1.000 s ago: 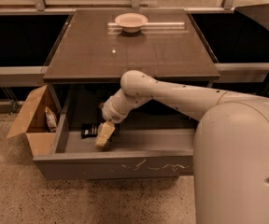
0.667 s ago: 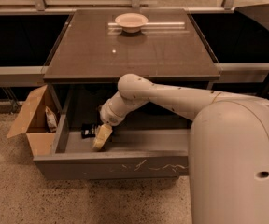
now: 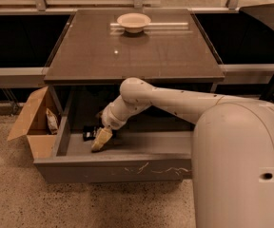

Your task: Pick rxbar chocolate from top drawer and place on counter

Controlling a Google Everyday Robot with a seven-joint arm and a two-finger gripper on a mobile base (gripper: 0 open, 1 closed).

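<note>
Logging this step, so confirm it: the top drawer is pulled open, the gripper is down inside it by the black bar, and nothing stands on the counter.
One thing is wrong: the counter is not bare; the camera view shows a pale bowl near its far edge. The top drawer is pulled open and the gripper is down inside it by the rxbar chocolate.

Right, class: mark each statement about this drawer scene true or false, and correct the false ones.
1. The top drawer is open. True.
2. The rxbar chocolate lies on the counter. False: it lies inside the drawer, towards the end nearest the box.
3. The gripper is down in the drawer, right next to the bar. True.
4. The bowl stands on the floor. False: it stands on the counter, near the far edge.
5. The cardboard box is shut. False: its flaps are open, with a snack bag inside.
</note>
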